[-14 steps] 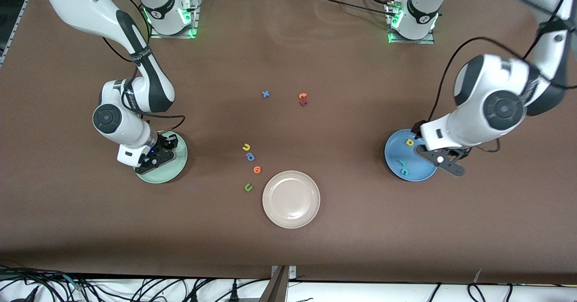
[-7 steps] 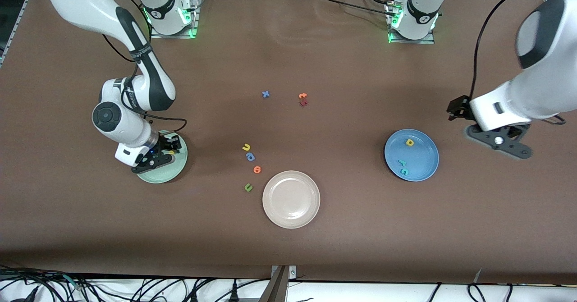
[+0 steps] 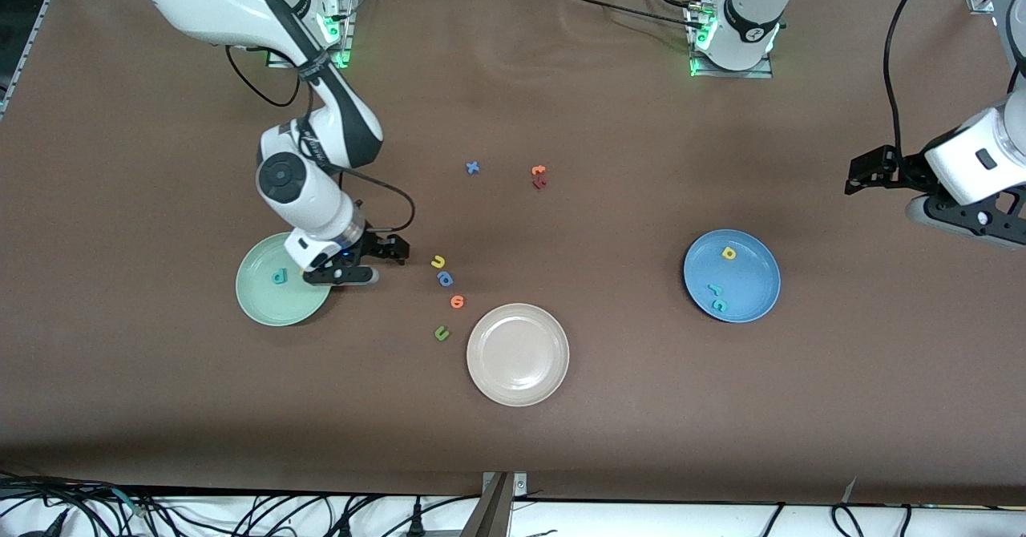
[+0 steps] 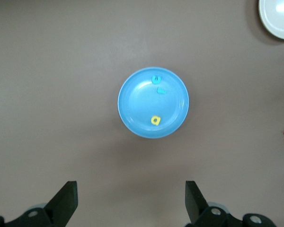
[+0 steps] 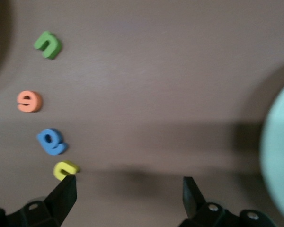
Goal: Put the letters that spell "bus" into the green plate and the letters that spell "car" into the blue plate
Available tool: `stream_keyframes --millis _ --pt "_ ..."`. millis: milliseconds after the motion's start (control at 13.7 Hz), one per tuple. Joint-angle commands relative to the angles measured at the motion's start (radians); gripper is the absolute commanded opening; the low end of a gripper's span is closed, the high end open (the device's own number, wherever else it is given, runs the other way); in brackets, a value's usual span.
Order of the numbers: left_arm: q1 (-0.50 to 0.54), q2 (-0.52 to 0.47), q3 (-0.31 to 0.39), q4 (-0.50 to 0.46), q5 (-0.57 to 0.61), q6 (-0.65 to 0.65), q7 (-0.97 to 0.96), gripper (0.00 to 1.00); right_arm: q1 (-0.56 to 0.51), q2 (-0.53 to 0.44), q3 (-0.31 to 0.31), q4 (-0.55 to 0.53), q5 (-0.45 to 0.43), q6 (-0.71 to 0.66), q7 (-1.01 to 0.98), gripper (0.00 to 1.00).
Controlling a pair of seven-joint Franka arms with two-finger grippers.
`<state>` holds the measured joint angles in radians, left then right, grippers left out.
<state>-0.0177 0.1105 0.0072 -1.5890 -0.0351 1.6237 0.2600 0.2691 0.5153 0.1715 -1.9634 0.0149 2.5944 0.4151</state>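
The right arm reaches down from its base at the tabletop's top edge, elbow bent, its wrist turned downward; the right tool (image 3: 365,263) hangs low over the tabletop with its fingers (image 5: 62,198) spread wide and holding nothing. The left arm is drawn up at its own end of the tabletop, and the left tool (image 3: 878,172) is raised with its fingers (image 4: 66,203) likewise wide apart and empty.

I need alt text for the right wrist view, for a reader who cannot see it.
The right claw hangs open over the brown table, beside the yellow "u". Past it lie a blue letter, an orange letter and a green "u"; the green plate shows at one edge.
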Motion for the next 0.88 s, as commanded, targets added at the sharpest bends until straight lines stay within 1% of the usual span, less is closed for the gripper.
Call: stream_keyframes --millis 0,73,146,219,365,583,656,802 --pt "-0.031 -0.109 0.016 -0.158 0.038 0.104 -0.045 1.00 0.059 0.051 -0.001 0.003 0.000 0.099 0.091 0.99" --pt "-0.050 -0.109 0.014 -0.157 0.073 0.101 -0.111 1.00 0.082 0.070 -0.001 0.005 -0.001 0.134 0.134 0.98" --pt "-0.060 -0.107 0.011 -0.149 0.076 0.101 -0.180 1.00 0.097 0.080 -0.001 0.006 0.000 0.165 0.151 0.98" --pt "-0.064 -0.106 0.011 -0.147 0.078 0.101 -0.203 1.00 0.108 0.087 -0.001 0.006 0.000 0.179 0.157 0.95" --pt "-0.062 -0.104 0.010 -0.144 0.084 0.097 -0.200 1.00 0.111 0.094 -0.003 0.006 0.000 0.196 0.177 0.89" --pt "-0.050 -0.100 0.014 -0.149 0.072 0.087 -0.180 1.00 0.114 0.112 -0.003 0.006 0.000 0.219 0.194 0.84" --pt "-0.051 -0.103 0.008 -0.144 0.083 0.058 -0.154 1.00 0.114 0.123 -0.003 0.006 0.002 0.230 0.205 0.83" --pt "-0.048 -0.104 0.010 -0.124 0.071 0.044 -0.143 1.00 0.117 0.138 -0.003 0.006 0.000 0.257 0.223 0.83"
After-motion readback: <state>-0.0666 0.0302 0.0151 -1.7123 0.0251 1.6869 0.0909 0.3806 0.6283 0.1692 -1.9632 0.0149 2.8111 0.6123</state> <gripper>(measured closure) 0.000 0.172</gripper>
